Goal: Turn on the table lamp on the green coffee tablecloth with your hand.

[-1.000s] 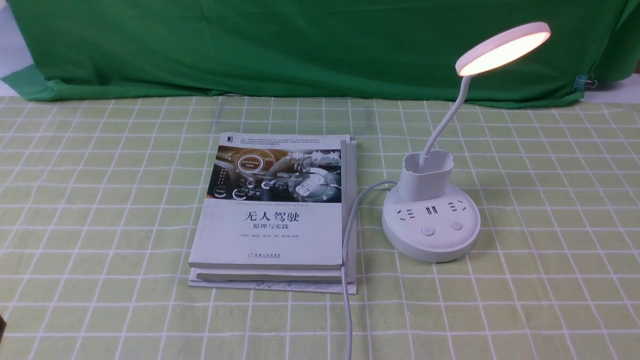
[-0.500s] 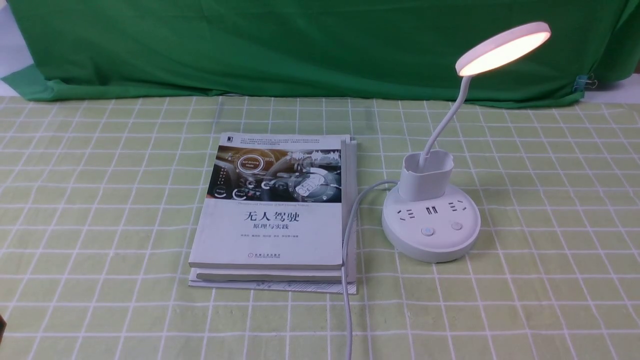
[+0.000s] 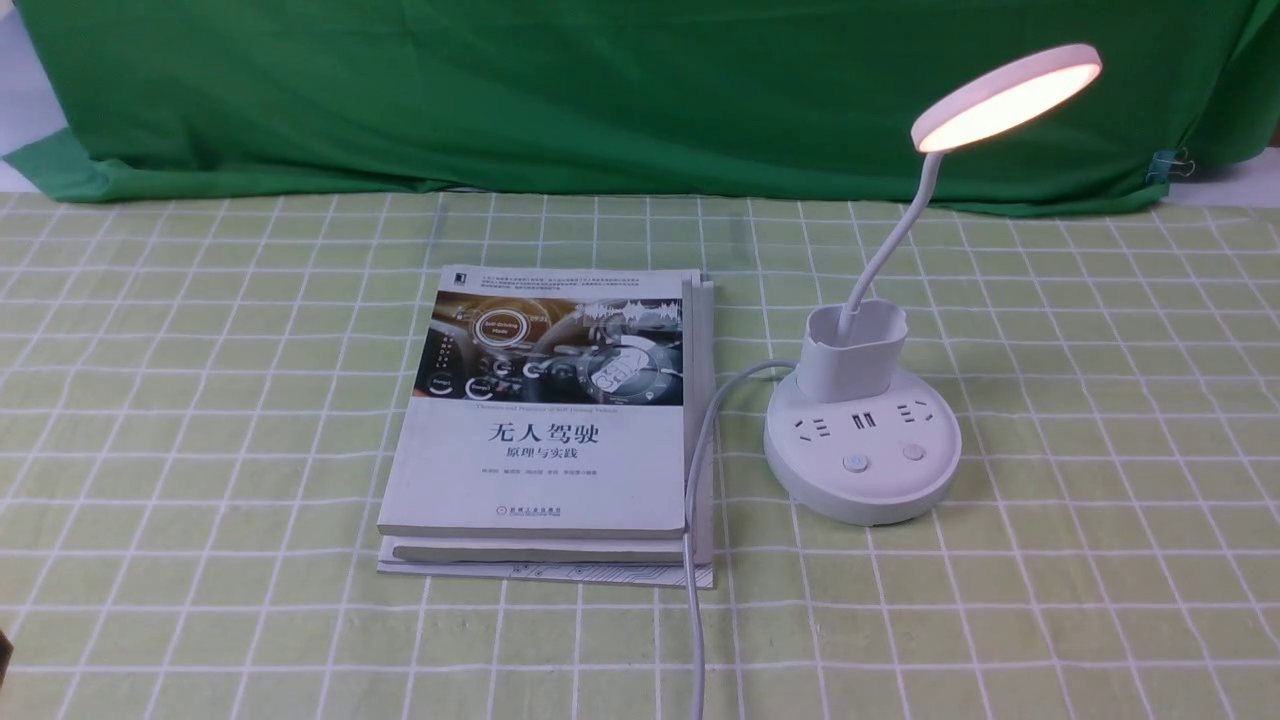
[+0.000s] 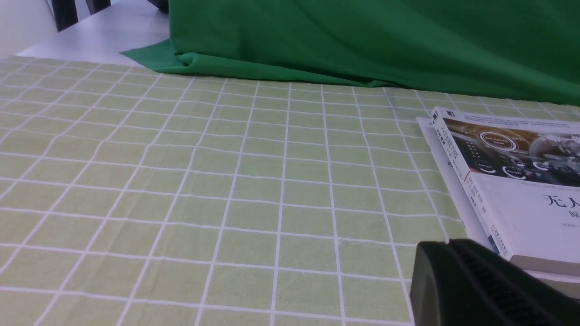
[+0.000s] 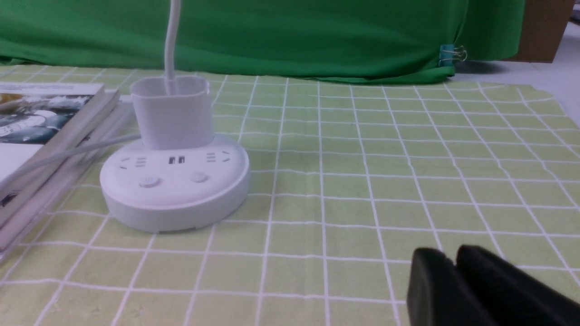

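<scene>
You are looking at the table lamp (image 3: 862,440) standing on the green coffee tablecloth (image 3: 1100,400), with its disc head (image 3: 1005,97) glowing warm above and its neck rising from the cup holder (image 3: 853,352). Two round buttons (image 3: 855,462) are sitting on the near part of the base, below the sockets. A stack of books (image 3: 550,440) is lying just beside the lamp, on its left, and the lamp's white cord (image 3: 697,500) is running along the books' right edge toward the near end of the cloth. Behind the lamp, a dark green backdrop (image 3: 600,90) is hanging, pinned with a clip (image 3: 1170,165) at the right.

Your right hand (image 5: 455,267) is sitting low over the cloth, well apart from the lamp base (image 5: 174,181) and touching nothing; its two black fingers are slightly apart, holding nothing. Your left hand (image 4: 480,280) is showing a ribbed finger near the books' corner (image 4: 512,181), and it is closed on nothing.
</scene>
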Robot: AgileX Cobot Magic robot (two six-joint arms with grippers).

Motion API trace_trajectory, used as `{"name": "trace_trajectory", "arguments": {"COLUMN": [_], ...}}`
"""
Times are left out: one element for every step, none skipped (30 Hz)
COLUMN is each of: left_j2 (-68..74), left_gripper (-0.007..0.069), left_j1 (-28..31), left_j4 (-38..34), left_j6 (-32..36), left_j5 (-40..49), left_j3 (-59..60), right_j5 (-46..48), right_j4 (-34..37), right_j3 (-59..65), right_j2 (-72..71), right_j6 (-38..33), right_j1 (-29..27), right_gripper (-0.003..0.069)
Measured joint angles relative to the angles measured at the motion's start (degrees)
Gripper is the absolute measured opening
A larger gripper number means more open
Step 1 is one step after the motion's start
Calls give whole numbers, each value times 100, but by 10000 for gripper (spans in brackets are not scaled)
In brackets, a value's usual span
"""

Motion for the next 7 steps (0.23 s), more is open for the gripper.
{"name": "trace_trajectory", "arguments": {"left_j2": [0,0,0,0,0,0,0], "left_gripper": [3,3,3,3,3,3,3], "left_j1": [0,0,0,0,0,0,0], "left_j4": [0,0,0,0,0,0,0], "left_j6": [0,0,0,0,0,0,0], "left_j5": [0,0,0,0,0,0,0], "left_j3": [0,0,0,0,0,0,0], "right_j5": [0,0,0,0,0,0,0], "right_j4": [0,0,0,0,0,0,0], "right_j3": [0,0,0,0,0,0,0], "right_j2": [0,0,0,0,0,0,0], "right_j6": [0,0,0,0,0,0,0], "right_j1": [0,0,0,0,0,0,0], "right_gripper": [124,124,128,131,132,134,137]}}
